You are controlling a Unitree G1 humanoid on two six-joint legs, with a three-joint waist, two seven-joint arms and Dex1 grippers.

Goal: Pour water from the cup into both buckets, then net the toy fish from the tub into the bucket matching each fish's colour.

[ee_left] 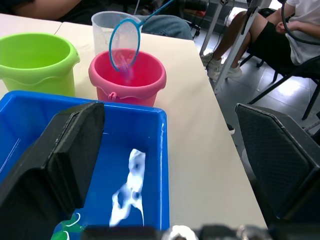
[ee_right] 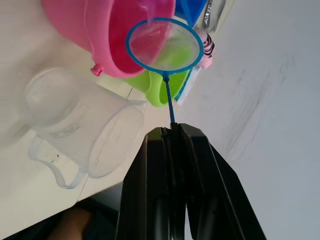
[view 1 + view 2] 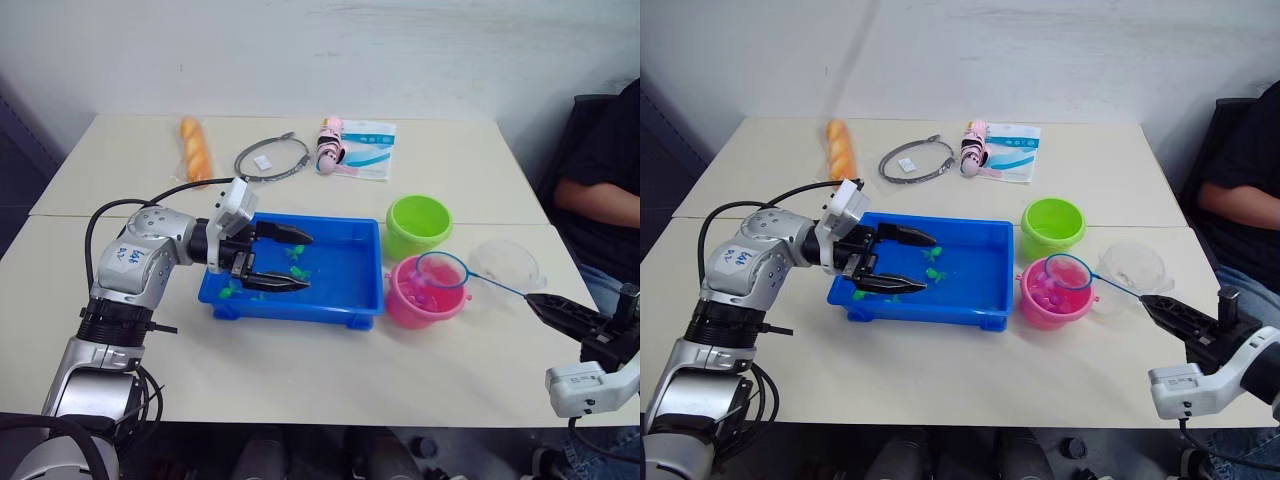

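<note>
The blue tub (image 3: 345,296) sits mid-table with small green toy fish (image 3: 298,252) in it. My left gripper (image 3: 307,262) hangs open over the tub's left half, one finger on each side of the fish. Right of the tub stand the lime green bucket (image 3: 418,225) and the pink bucket (image 3: 425,296), which holds pink fish (image 3: 1045,290). My right gripper (image 2: 172,131) is shut on the thin handle of the net (image 3: 441,269), whose blue hoop hovers over the pink bucket. The clear cup (image 3: 506,264) stands upright just right of the buckets.
At the table's far side lie an orange bread-like item (image 3: 195,148), a grey cable loop (image 3: 272,157), and a pink toy on a packet (image 3: 357,150). A person (image 3: 610,190) sits beyond the table's right edge. The table's near strip is bare.
</note>
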